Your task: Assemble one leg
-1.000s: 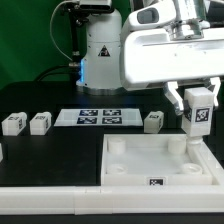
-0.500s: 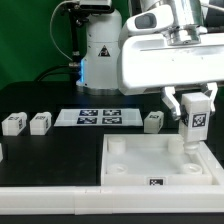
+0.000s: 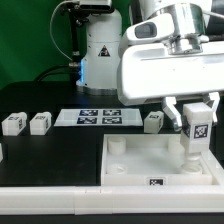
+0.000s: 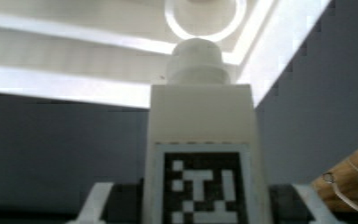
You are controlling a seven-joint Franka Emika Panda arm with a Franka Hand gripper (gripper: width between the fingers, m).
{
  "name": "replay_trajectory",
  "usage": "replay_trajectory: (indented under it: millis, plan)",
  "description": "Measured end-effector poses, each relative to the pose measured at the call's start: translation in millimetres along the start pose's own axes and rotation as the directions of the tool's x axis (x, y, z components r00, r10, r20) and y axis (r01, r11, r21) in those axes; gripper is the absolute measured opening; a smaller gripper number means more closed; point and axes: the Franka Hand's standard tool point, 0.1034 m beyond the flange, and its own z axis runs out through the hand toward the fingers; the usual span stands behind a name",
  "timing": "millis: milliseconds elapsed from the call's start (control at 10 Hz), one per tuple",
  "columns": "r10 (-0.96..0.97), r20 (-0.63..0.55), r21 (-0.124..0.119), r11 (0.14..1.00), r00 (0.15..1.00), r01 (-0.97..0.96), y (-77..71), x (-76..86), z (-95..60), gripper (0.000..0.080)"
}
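Exterior view shows the arm reaching down from above on that view's right, its wrist pointing down at a slant over the near right corner of the white tray [image 3: 130, 166]. The pincer [image 3: 198, 117] is closed on one leg [image 3: 197, 131] and holds it upright by its upper part, a finger on each side and the square tag facing the camera. The leg's lower end hangs at the corner of the tray; whether it touches there cannot be told. The wrist view looks along the held leg, whose rounded tip points at a round hole [image 4: 206, 14] in the tray's corner. There are four legs in all. One is in the grip and three lie loose on the black counter [image 3: 60, 150]: two side by side [image 3: 12, 124] [image 3: 40, 122] toward the exterior view's left, and one [image 3: 153, 121] just behind the tray's far edge. There is one tray and one marker board [image 3: 97, 118], which lies flat between the pair and the third loose leg.
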Motion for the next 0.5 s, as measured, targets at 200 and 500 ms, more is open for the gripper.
replay_trajectory:
  millis: [200,500]
  plan:
    - [0.001,-0.004,-0.003,1.0,1.0,-0.001,0.1,-6.0,4.7,0.0291]
    - [-0.001,-0.006,-0.003,1.0,1.0,0.001,-0.8,-6.1,4.6,0.0291]
